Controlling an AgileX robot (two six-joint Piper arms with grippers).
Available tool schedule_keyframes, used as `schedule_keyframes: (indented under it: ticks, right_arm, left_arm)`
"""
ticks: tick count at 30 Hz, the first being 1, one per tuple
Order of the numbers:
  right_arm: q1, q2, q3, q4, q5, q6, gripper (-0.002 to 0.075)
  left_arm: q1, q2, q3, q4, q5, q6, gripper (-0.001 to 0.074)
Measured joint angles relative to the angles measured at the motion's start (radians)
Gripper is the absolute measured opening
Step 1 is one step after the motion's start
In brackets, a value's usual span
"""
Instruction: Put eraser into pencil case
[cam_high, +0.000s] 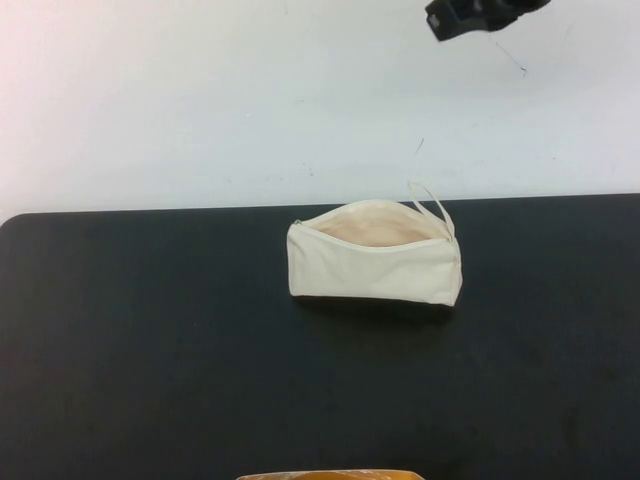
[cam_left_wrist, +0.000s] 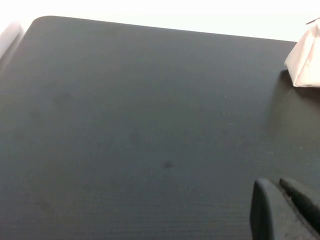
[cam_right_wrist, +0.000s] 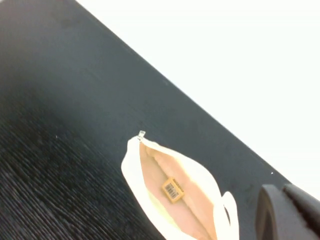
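Observation:
The cream-white pencil case (cam_high: 375, 270) stands unzipped on the black mat, its peach lining showing and its loop strap (cam_high: 435, 205) at its right end. In the right wrist view the eraser (cam_right_wrist: 173, 190), a small yellow block with a barcode label, lies inside the pencil case (cam_right_wrist: 131, 170) on the lining. My right gripper (cam_high: 470, 15) hangs high above and behind the case, shut and empty; it also shows in its own view (cam_right_wrist: 282, 190). My left gripper (cam_left_wrist: 277, 184) is shut and empty, low over the mat, left of the case's corner (cam_left_wrist: 306, 60).
The black mat (cam_high: 150, 350) covers the table in front of a white wall (cam_high: 200, 100). An orange-yellow object (cam_high: 330, 475) peeks in at the near edge. Bare mat lies left and right of the case.

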Motion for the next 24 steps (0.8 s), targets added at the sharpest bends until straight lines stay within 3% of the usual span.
schedule_keyframes:
  ticks: [8, 12, 20, 24]
  right_arm:
    - [0.000, -0.145, 0.002, 0.000, -0.017, -0.013, -0.0001]
    - [0.000, -0.231, 0.101, 0.000, -0.177, -0.073, -0.0001]
    - [0.000, -0.497, 0.543, 0.000, -0.627, -0.105, -0.0001]
    - [0.000, -0.661, 0.765, -0.013, -0.725, -0.107, -0.0001]
  left_arm:
    - [0.000, 0.000, 0.000, 0.000, 0.000, 0.000, -0.0001]
    - [0.000, 0.000, 0.000, 0.000, 0.000, 0.000, -0.0001]
    - [0.000, 0.000, 0.000, 0.000, 0.000, 0.000, -0.0001]
    - [0.000, 0.000, 0.000, 0.000, 0.000, 0.000, -0.0001]
